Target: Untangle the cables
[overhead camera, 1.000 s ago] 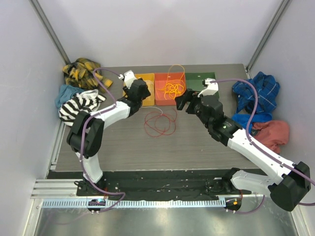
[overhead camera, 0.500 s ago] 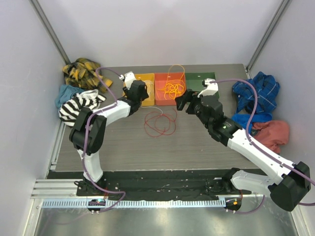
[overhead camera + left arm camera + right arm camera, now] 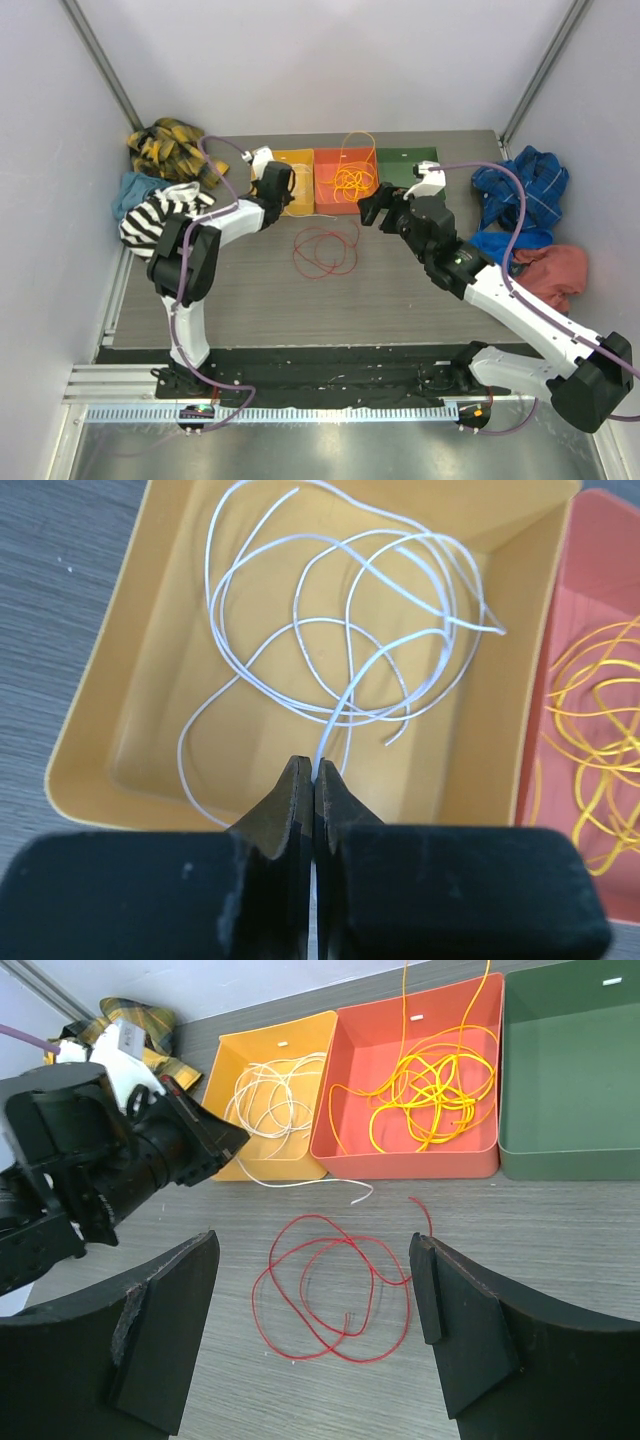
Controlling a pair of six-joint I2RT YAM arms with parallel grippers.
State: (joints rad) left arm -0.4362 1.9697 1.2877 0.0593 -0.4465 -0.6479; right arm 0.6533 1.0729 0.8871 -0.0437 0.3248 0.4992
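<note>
My left gripper (image 3: 277, 186) (image 3: 315, 770) is shut on a strand of the white cable (image 3: 340, 630), low over the near edge of the yellow bin (image 3: 130, 680) (image 3: 298, 160). Most of the white cable lies looped in that bin, and its tail (image 3: 300, 1183) trails over the rim onto the table. The yellow-orange cable (image 3: 352, 180) (image 3: 430, 1090) sits tangled in the orange-red bin (image 3: 480, 1155). On the table in front of the bins the red cable (image 3: 325, 250) (image 3: 346, 1241) lies in loose loops. My right gripper (image 3: 372, 208) (image 3: 312, 1245) hangs open above it, touching nothing.
A green bin (image 3: 400, 160) (image 3: 570, 1090) stands right of the orange-red one. Heaped cloths lie off the table's left side: yellow-black (image 3: 165, 145), striped (image 3: 160, 215). Blue cloth (image 3: 520, 190) and salmon cloth (image 3: 555, 270) lie at the right. Grey walls enclose the table.
My left gripper has edged toward the yellow bin and closed on the white cable. The right arm and the red cable have stayed put.
</note>
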